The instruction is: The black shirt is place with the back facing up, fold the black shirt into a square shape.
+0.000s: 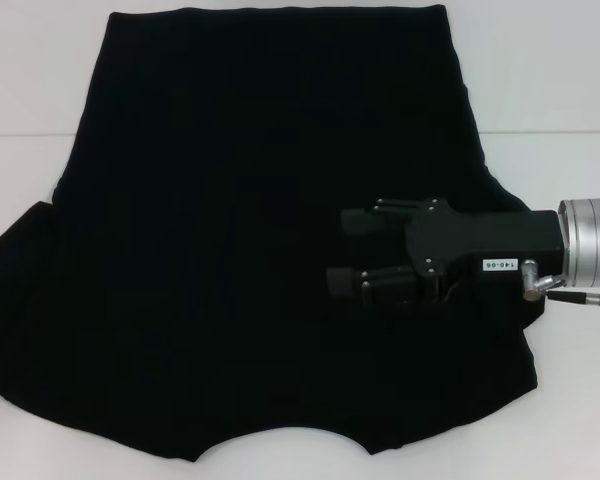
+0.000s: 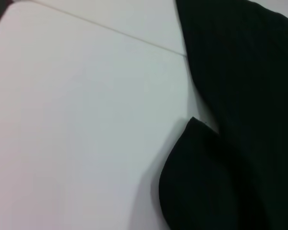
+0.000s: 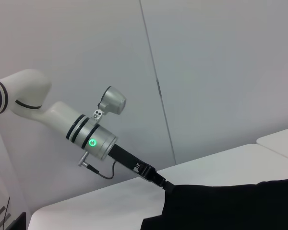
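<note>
The black shirt point(image 1: 230, 250) lies spread flat on the white table point(image 1: 560, 70), hem far, neckline curve at the near edge. A sleeve point(image 1: 15, 290) sticks out on the left; on the right no sleeve shows. My right gripper point(image 1: 342, 252) reaches in from the right and hovers well above the shirt's right half, fingers apart, open. The right wrist view shows my left arm point(image 3: 93, 139) far off, its gripper point(image 3: 162, 184) at the shirt's edge point(image 3: 230, 206). In the left wrist view the sleeve point(image 2: 206, 182), body cloth point(image 2: 245, 72) and white table show.
White table surface surrounds the shirt, with a seam line point(image 1: 540, 131) running across the far part. Bare table shows at the left point(image 2: 77, 134) beside the sleeve. A pale wall point(image 3: 206, 72) stands behind the table.
</note>
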Available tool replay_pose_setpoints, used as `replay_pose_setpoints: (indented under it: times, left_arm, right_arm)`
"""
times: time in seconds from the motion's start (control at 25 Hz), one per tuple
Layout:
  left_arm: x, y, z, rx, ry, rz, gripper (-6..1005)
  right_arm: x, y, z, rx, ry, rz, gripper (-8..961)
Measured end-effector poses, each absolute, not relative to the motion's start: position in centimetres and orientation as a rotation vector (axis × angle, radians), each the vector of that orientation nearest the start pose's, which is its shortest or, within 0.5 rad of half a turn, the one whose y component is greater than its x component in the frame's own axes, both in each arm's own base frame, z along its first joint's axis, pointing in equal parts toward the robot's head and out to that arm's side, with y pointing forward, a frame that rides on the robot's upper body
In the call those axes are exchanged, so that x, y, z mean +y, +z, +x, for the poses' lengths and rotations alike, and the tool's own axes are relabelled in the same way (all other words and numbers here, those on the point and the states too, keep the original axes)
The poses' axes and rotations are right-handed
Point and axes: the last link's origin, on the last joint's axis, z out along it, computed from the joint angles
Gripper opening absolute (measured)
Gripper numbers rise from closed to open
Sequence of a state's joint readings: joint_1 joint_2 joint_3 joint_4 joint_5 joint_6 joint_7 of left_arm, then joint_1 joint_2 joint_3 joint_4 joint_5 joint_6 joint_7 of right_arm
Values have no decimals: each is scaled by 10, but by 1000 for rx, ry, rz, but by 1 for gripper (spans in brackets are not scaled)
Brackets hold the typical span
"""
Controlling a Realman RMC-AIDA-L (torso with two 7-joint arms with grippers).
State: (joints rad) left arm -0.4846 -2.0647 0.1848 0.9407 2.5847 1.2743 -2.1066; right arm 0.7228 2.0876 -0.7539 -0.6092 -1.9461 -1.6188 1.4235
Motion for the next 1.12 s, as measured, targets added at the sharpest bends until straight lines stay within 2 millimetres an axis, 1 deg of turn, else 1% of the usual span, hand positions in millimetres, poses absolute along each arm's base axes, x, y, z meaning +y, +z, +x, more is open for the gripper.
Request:
replay_pose_setpoints:
  times: [1.12]
  left_arm:
    - [307, 123, -405, -1545, -331, -1683, 66]
  right_arm:
    - [357, -18, 185, 445, 848, -2913, 866]
